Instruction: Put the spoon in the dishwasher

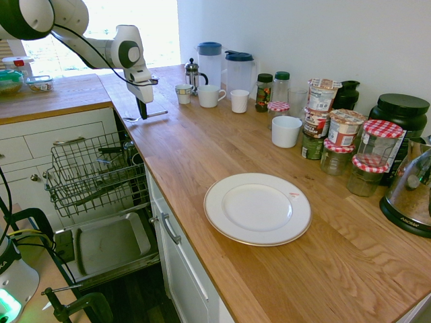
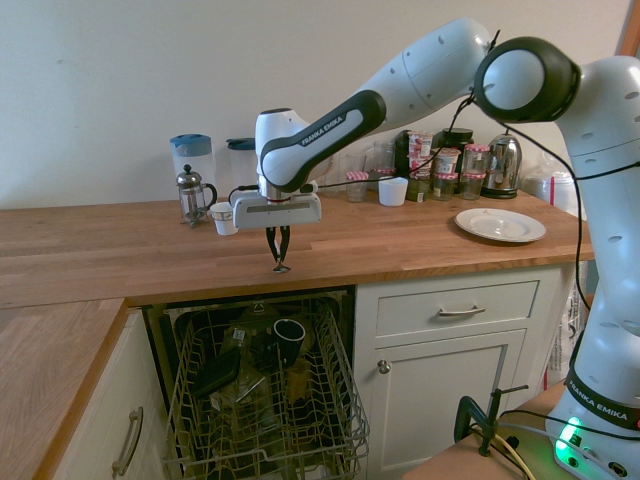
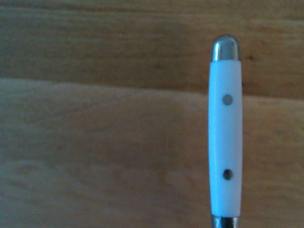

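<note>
My gripper [image 1: 141, 112] [image 2: 279, 260] points straight down, shut on the spoon [image 1: 156, 115] [image 2: 283, 267]. It holds the spoon level, low over the wooden countertop's edge. In the wrist view the spoon [image 3: 225, 133] shows a white handle with two rivets and a silver cap, wood grain behind it. The dishwasher stands open below and beside the gripper. Its dark wire rack [image 1: 94, 171] [image 2: 265, 400] is pulled out and its grey door panel [image 1: 108, 245] lies flat. The rack holds dark dishes and a black cup [image 2: 289, 338].
A white plate [image 1: 257, 208] [image 2: 500, 224] sits on the counter's near part. Jugs, a French press [image 1: 192, 73], white mugs [image 1: 210, 95], jars and a kettle line the back wall. White drawers and cupboards flank the dishwasher.
</note>
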You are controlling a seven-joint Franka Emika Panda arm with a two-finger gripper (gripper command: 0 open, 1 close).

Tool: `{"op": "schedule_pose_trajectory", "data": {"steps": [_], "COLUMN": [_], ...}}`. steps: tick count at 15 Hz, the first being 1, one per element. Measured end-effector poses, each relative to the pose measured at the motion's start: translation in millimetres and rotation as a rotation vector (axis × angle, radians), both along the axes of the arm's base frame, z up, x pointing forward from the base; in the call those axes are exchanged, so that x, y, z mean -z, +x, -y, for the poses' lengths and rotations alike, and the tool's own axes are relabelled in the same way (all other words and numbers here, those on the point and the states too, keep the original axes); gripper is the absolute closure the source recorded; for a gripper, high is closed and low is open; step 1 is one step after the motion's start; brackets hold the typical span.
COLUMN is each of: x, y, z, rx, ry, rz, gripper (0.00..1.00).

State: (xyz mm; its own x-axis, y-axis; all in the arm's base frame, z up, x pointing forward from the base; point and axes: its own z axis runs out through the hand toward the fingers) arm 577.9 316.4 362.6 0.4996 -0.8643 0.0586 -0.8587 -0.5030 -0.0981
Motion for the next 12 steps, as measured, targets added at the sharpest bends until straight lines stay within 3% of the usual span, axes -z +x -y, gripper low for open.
{"op": "schedule_pose_trajectory", "data": {"steps": [4, 8, 12], "x": [-3, 32, 71], "y": [-78, -158, -214], "z": [-14, -29, -43], "rx": [-0.004, -0.011, -0.012], "ry": [-0.007, -0.004, 0.009], "rz": [0.001, 0.009, 0.022], "gripper": [1.0, 1.0, 1.0]}}
